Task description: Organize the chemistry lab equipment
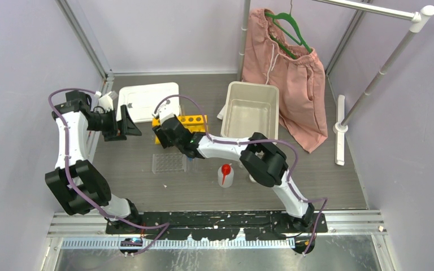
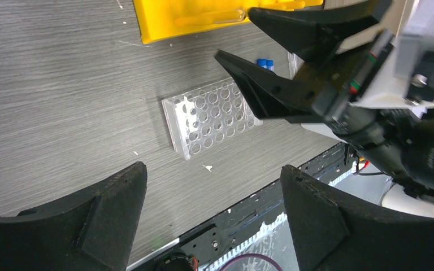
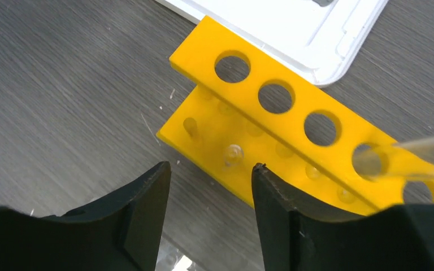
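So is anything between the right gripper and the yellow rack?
Nothing visible. The right gripper is open, pointed at the yellow rack, nothing in the gap. A clear tube leans in a hole off to one side.

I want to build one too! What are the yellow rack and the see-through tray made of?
Yellow rack: probably plastic, smooth and matte, evenly coloured, with clean round holes.
See-through tray: likely hard clear plastic, glossy, with bright glints on its edges.
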Robot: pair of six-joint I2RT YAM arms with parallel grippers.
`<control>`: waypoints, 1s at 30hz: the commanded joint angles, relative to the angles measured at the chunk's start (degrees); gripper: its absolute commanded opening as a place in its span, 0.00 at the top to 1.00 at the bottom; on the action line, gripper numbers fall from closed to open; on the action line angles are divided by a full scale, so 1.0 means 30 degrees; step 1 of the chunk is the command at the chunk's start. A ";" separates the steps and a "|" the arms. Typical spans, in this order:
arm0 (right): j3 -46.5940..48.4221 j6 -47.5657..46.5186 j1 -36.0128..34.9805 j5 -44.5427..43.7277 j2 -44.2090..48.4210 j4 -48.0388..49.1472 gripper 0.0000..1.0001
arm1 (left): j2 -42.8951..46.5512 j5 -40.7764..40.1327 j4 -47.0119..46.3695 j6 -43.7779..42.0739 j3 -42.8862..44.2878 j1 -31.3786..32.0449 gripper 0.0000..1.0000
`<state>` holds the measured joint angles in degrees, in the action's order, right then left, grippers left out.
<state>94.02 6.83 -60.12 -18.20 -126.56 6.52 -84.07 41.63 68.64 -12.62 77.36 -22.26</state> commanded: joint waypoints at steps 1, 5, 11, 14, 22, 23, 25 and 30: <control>0.1009 0.1892 -0.0382 -0.1932 0.3744 -0.2185 0.39 | 0.0094 0.0732 0.0382 -0.0015 0.0949 -0.0122 0.12; 0.0966 0.4035 -0.0413 -0.3438 0.5577 -0.6843 0.41 | 0.0341 0.0893 0.0492 0.0090 0.1106 -0.0113 0.12; 0.0331 0.6258 -0.0035 -0.4945 0.6814 -1.3177 0.53 | 0.0790 0.1171 0.0375 0.0189 0.1036 -0.0118 0.12; -0.0466 0.7515 0.0659 -0.4407 0.6954 -1.4928 0.56 | 0.0778 0.1411 0.0294 0.0509 0.1175 -0.0113 0.12; -0.2247 0.8794 0.1890 -0.1911 0.6342 -1.4949 0.56 | 0.0996 0.1952 0.0147 0.1092 0.1282 -0.0110 0.12; -0.2247 0.8746 0.1881 -0.1842 0.6077 -1.4948 0.56 | 0.1025 0.1883 0.0147 0.1101 0.1308 -0.0120 0.12; -0.2245 0.8728 0.1914 -0.1756 0.5584 -1.4843 0.56 | 0.1090 0.1813 0.0197 0.1049 0.1316 -0.0116 0.12; -0.2668 0.9033 0.2062 -0.1083 0.4616 -1.3905 0.56 | 0.1159 0.1740 0.0235 0.0961 0.1247 -0.0132 0.12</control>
<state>86.46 31.94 -53.89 -23.57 -111.79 -38.35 -83.02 45.08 69.38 -10.24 79.07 -22.26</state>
